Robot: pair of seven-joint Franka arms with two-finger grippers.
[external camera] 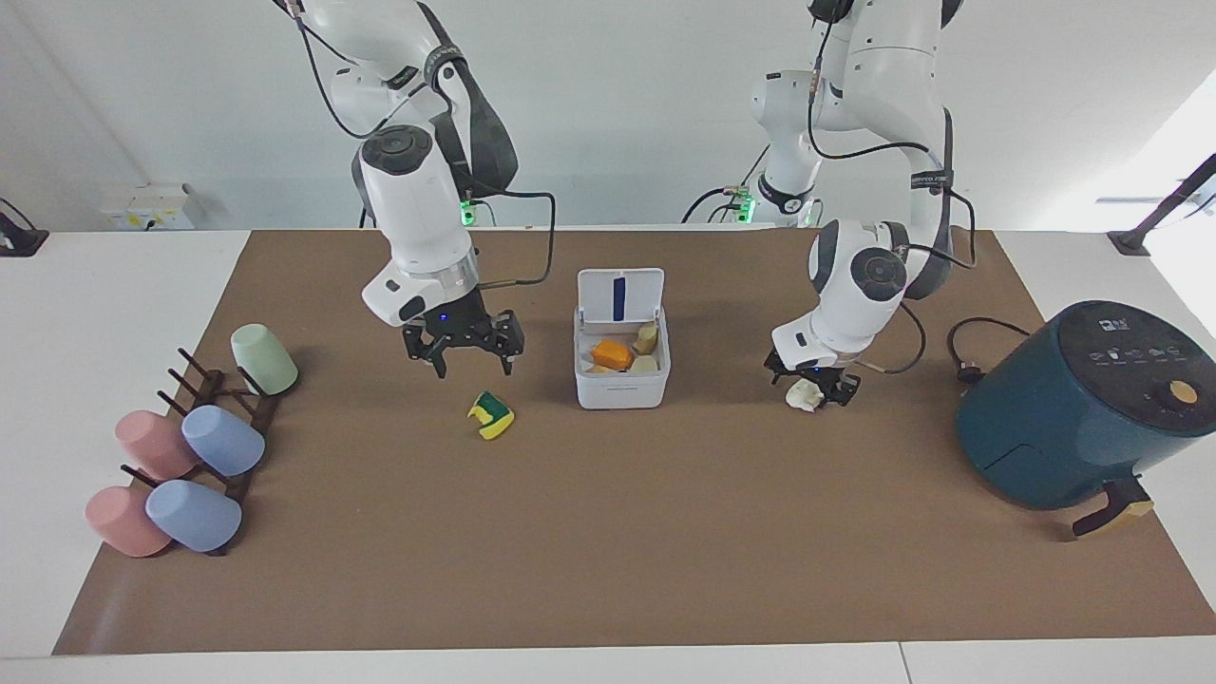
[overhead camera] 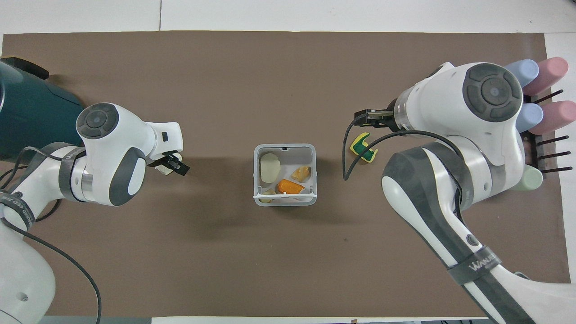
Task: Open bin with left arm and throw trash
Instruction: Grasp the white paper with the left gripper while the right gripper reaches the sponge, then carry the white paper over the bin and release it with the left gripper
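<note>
Bin: the small white cube-shaped plastic bin [external camera: 622, 366] sits mid-mat with its square hinged lid [external camera: 620, 295] standing upright on the side nearer the robots; inside lie an orange chunk [external camera: 613, 354] and a few cream and tan scraps.

Green-and-yellow scrap: a green-and-yellow spongy piece [external camera: 491, 415] lies on the brown paper mat [external camera: 608, 551], beside the bin toward the right arm's end of the table, apart from it.

White wad: a wrinkly white paper wad [external camera: 804, 396] rests on the mat beside the bin toward the left arm's end.

Left gripper: the left gripper [external camera: 819, 393] is down at the mat with its black fingers on either side of the white wad; I cannot tell whether they are pinching it or only flanking it.

Right gripper: the right gripper [external camera: 465, 359] hangs above the mat, over a spot close to the spongy piece, jaws spread and holding nothing.

Air fryer: a big teal air fryer [external camera: 1088, 404] stands at the left arm's end of the table.

Cups: pastel pink, blue and green plastic cups [external camera: 223, 439] lie tipped on a dark wooden rack [external camera: 220, 399] at the right arm's end.
</note>
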